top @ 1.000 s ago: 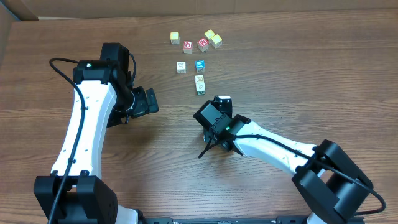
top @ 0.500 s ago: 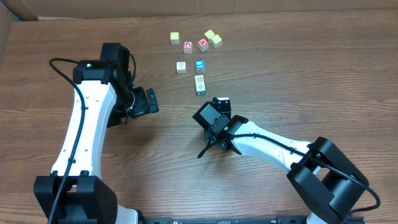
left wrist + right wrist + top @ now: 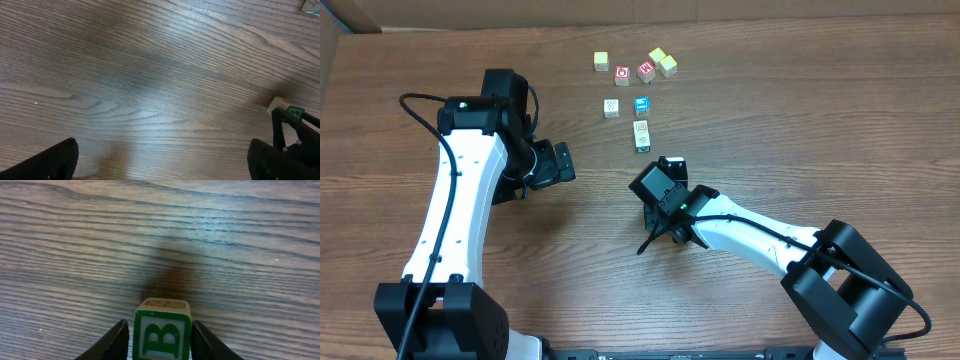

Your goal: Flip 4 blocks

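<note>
The left hand (image 3: 558, 162) hangs with its dark fingers (image 3: 52, 160) spread fully apart. Nothing is between them, and only bare brown wood-grain worktop (image 3: 150, 75) lies below. Off to its right, the right hand (image 3: 669, 168) has a small pale cream wooden cube printed with a green letter B (image 3: 161, 334) set between its fingers, one just beside each flank. Whether they press firmly on it cannot be told. Beyond that hand's fingertips lies a patterned cream cube (image 3: 641, 129). Further out and to the left is a dotted cream cube (image 3: 610, 107). Both are well apart from either hand. Nothing shows which cubes are turned; at best this looks like one flip in progress, with the cubes ahead likely yet to be handled.
</note>
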Available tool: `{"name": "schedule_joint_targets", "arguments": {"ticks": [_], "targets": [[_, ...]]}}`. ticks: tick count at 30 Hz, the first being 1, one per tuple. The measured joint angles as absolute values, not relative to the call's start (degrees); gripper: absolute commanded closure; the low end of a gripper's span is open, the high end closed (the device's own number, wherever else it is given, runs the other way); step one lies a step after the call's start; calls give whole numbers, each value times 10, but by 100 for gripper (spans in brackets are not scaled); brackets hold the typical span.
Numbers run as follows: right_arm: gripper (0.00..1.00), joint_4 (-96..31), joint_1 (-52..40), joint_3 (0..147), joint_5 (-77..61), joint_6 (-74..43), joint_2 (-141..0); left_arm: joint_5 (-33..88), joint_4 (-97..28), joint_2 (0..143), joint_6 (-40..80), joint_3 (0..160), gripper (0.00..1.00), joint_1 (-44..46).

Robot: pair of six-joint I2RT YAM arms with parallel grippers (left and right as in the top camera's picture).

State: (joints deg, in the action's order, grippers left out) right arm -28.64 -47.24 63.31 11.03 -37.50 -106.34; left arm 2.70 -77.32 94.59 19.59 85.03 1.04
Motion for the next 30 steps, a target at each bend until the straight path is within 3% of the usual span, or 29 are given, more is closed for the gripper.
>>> {"name": "schedule_joint_targets", "arguments": {"ticks": [14,30], "targets": [[65,-277,-473,633,106,-375,-1063,27,-773,946,196,850,0,10],[66,-267,-477,633,91,-373,-1064,27,-773,946,196,850,0,10]]}}
